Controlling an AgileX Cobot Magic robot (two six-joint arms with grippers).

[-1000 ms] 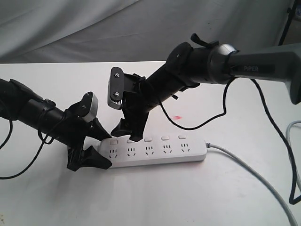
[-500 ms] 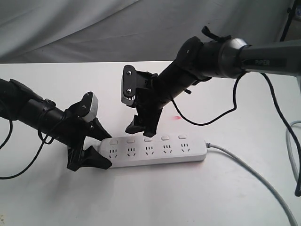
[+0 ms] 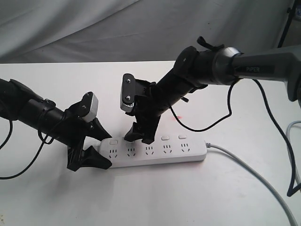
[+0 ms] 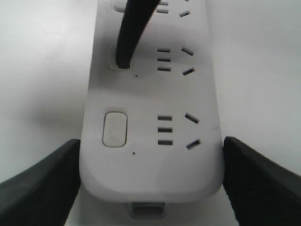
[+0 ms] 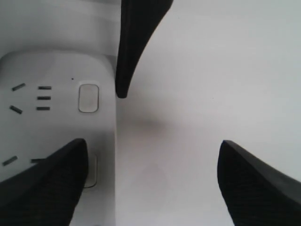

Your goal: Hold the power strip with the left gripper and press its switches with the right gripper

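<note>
The white power strip point(image 3: 155, 151) lies flat on the white table, its grey cord point(image 3: 244, 169) trailing off to the right. My left gripper point(image 3: 96, 148) point(image 4: 150, 141), on the all-black arm, is shut on the strip's rounded left end, one jaw on each long side. My right gripper point(image 3: 138, 138) point(image 5: 151, 143), on the PIPER arm, points down with its jaws wide apart. One of its fingers point(image 4: 123, 52) rests on the second switch point(image 5: 92, 170); the other hangs over bare table behind the strip. The first switch point(image 4: 115, 129) and the last two switches point(image 3: 165, 138) show uncovered.
A grey cloth backdrop point(image 3: 94, 28) rises behind the table. Black cables hang from the right arm point(image 3: 225, 113) and loop at the right edge. A small red spot point(image 3: 178, 117) marks the table behind the strip.
My right gripper lifted off the strip, shifted slightly right, then came back down onto the row of switches. The left gripper and the strip have not moved.
</note>
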